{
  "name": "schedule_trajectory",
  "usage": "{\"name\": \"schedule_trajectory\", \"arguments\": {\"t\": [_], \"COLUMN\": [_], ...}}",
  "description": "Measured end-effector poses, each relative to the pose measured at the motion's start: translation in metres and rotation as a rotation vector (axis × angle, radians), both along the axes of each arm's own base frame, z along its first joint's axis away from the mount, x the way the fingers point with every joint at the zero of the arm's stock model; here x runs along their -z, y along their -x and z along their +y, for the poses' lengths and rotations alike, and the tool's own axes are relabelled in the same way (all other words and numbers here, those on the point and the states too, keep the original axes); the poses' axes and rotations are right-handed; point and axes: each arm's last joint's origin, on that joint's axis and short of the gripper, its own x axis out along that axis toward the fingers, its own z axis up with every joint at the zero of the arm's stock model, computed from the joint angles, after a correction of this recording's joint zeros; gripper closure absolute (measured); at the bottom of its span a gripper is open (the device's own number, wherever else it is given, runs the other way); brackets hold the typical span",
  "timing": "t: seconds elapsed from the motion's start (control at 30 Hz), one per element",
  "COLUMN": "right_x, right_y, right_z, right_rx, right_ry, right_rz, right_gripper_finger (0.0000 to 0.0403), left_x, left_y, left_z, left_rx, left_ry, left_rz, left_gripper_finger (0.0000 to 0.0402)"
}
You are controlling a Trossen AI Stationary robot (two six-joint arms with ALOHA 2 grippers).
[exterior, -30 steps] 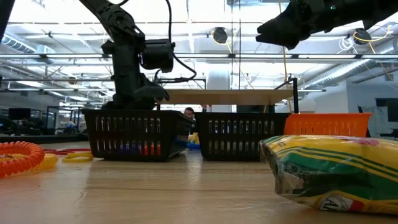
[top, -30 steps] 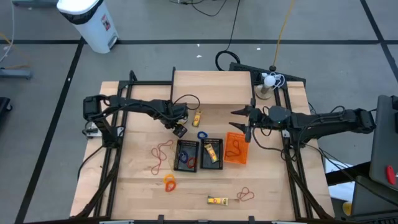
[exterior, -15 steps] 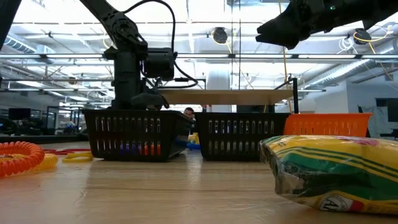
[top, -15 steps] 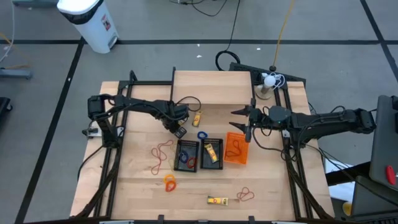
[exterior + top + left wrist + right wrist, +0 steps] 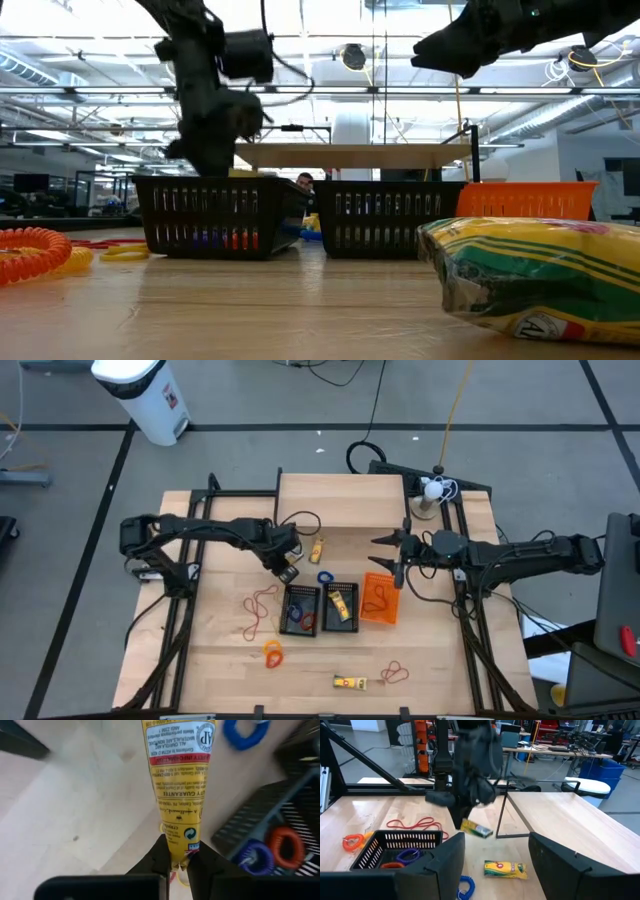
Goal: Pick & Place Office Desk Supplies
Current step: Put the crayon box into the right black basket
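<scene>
Yellow crayon pack [image 5: 177, 785], printed label

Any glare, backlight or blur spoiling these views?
Low view: ceiling lights backlight the right arm into a silhouette; the left arm is motion-smeared. Left wrist view: the pack has legible print, the table behind is soft. Right wrist view: left arm smeared too.

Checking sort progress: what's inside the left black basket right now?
The left black basket holds coiled loops: a blue-purple one and an orange-red one. Its walls hide part of the floor, so more could lie there. The left gripper is shut on a yellow crayon packet outside it.
</scene>
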Motion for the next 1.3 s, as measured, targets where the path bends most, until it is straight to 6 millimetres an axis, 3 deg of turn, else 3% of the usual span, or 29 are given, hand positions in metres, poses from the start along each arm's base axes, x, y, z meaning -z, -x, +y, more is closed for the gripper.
{"name": "schedule_trajectory", "arguments": {"t": [0.3,0.53,0.67,0.97,1.3], "right_x": [-0.001,0.012,0.022,0.025,0.023], "right_y": [-0.002,-0.020,-0.034,-0.047,-0.048], "right_z": [0.002,0.014,0.022,0.026,0.027], "right_rx": [-0.093,-0.443,-0.487,-0.487,-0.499], "right_ry": [0.022,0.156,0.268,0.356,0.341], "right_rz": [-0.009,-0.088,-0.097,-0.186,-0.190], "right_gripper_finger": [0.0190,0.0190,0.0190,0.0190,0.0190], "left_x": [-0.057,-0.084,-0.094,-0.097,-0.100], "left_y": [-0.005,-0.017,-0.023,-0.033,-0.043], "left_z": [-0.036,-0.074,-0.086,-0.090,-0.078], "left_rx": [0.194,0.443,0.522,0.508,0.459], "left_ry": [0.055,0.263,0.307,0.332,0.329], "left_rz": [-0.197,-0.380,-0.480,-0.549,-0.631], "left_gripper_finger": [0.0371,0.0371,0.0371,0.0371,0.0371]}}
